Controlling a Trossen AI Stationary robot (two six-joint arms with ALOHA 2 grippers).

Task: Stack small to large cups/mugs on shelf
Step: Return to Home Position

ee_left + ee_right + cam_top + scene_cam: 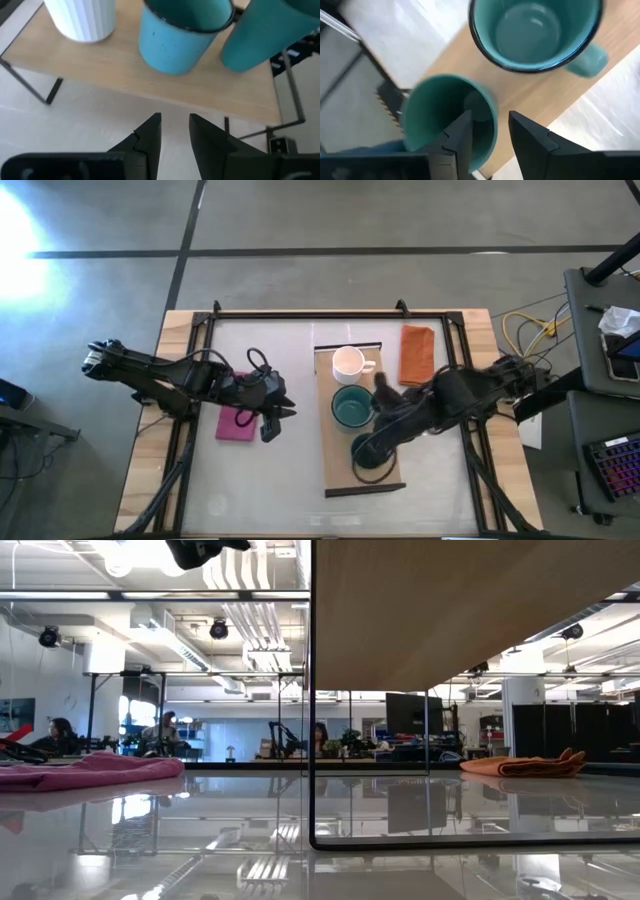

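We are viewing the left tool (174, 120), fingers narrowly apart, hovering over the tabletop (90, 125) beside the shelf (115, 70). White mug (82, 20), teal mug (180, 35) and darker teal cup (260, 35) are standing in a row on it.

Grey concrete floor (350, 220), dark seam lines crossing it, bright glare at one corner. Worktop (140, 470) edged in light wood. Beyond it an open office: white ceiling (250, 620) with ducts and strip lights, a white column (105, 660), people (60, 732) seated far off, dark partitions (560, 730).
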